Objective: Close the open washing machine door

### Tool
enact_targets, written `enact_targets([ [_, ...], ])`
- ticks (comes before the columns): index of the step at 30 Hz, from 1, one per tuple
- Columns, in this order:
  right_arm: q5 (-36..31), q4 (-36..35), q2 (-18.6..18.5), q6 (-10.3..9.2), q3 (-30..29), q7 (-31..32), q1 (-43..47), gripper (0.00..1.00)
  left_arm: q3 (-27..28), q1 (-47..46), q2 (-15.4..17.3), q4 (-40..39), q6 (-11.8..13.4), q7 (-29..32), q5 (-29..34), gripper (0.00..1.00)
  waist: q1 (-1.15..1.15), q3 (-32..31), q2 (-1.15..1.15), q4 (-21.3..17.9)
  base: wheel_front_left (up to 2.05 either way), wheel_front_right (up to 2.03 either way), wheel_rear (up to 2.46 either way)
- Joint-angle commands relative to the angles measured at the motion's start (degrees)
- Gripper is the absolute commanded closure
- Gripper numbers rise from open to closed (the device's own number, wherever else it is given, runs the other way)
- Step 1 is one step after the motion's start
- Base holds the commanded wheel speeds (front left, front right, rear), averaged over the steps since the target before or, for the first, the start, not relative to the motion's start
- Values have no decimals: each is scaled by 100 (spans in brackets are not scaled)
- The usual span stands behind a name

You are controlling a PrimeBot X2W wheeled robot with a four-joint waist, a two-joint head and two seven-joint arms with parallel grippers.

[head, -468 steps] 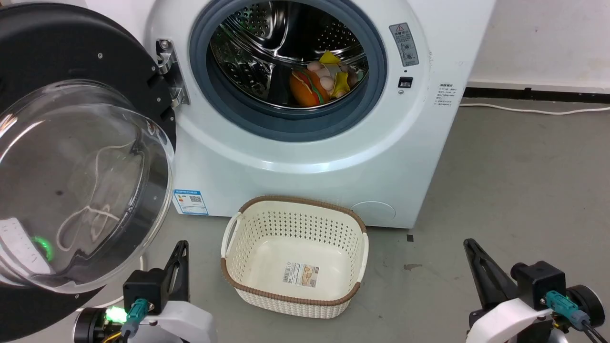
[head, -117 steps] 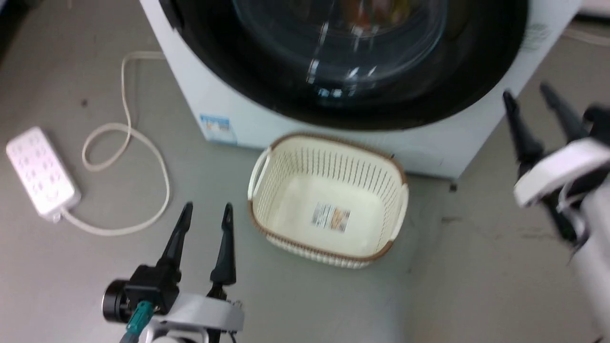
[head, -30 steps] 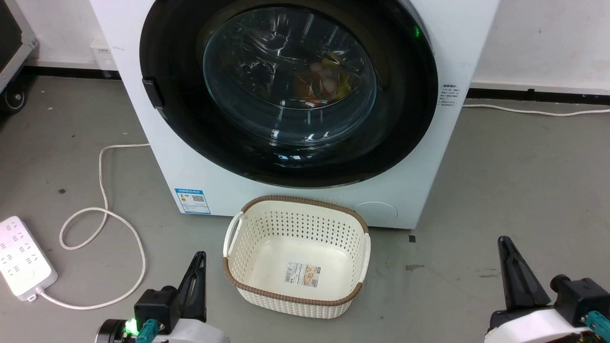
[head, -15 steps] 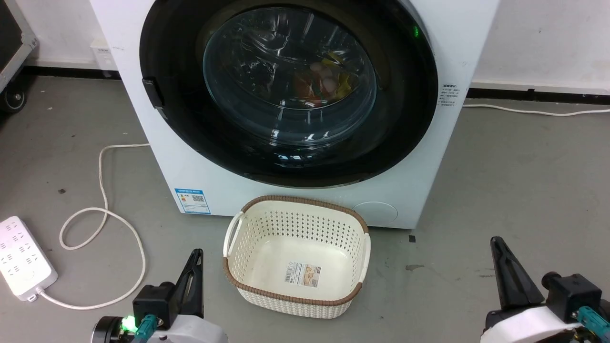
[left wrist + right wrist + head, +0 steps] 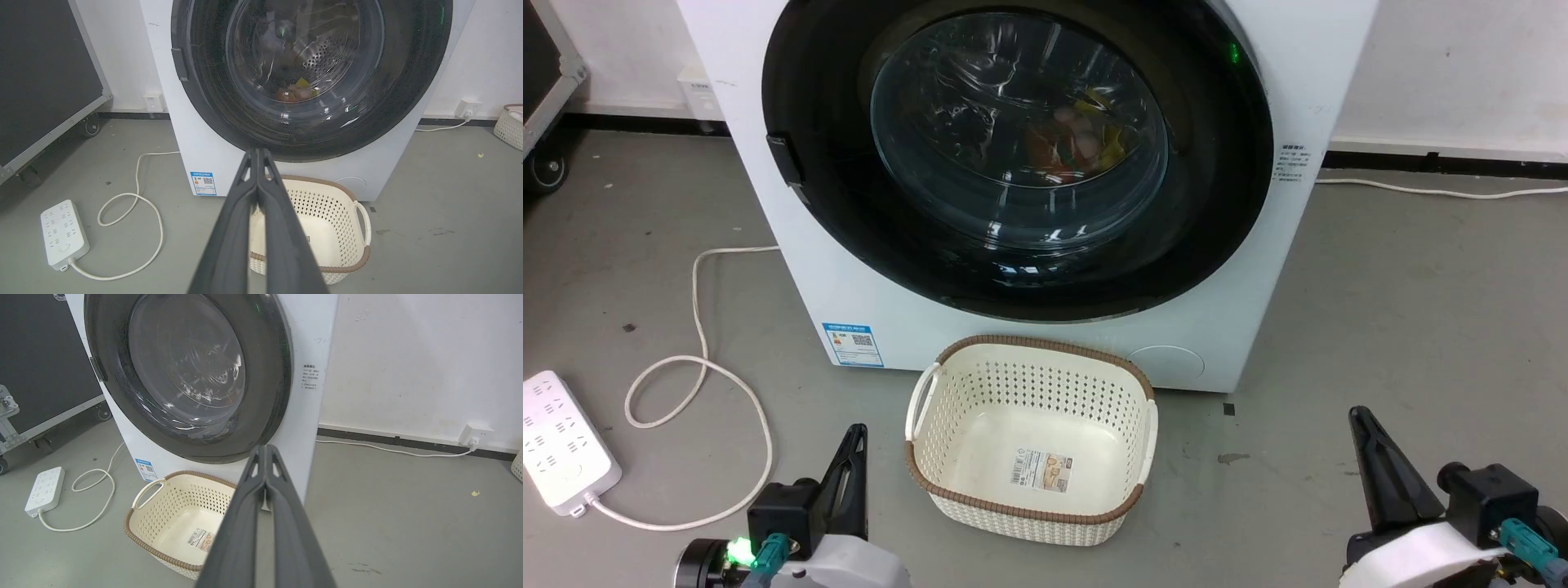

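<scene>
Washing machine door (image 5: 1017,155) lies flat against the white front of the machine (image 5: 833,286), its black ring covering the drum opening all round. A quarter of a minute ago it hung wide open to the left with the steel drum bare. Through the glass bowl the coloured toys (image 5: 1078,143) show dimly inside. Over the last second the door has not stirred, while both arms have hardly moved in the head view, the right one only sliding slightly left. I judge the closing done, or as good as done: no gap shows along the rim, though whether the latch has caught cannot be told by looks alone

The left gripper (image 5: 856,433) sits at the near left and the right gripper (image 5: 1357,415) at the near right, both low over the grey floor (image 5: 1380,310) and well apart from the door, which stands far beyond and between them. The empty basket (image 5: 1045,340) rests on the floor between the two, just before the machine. In each wrist view the fingers (image 5: 241,212) are pressed together along their length, holding nothing — they point up toward the door's lower rim
</scene>
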Motion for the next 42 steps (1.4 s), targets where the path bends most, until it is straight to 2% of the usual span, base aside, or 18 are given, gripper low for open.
enact_targets([
  [1,-65,-42,17,-3,20,38,-75,100,30,-64,3,-46,32,39,52,100,0,0,0,0,0,0,0],
  [42,-352,-132,27,-4,200,533,-152,100,196,-110,5,-366,104,528,275,100,0,3,0,-12,0,0,0],
])
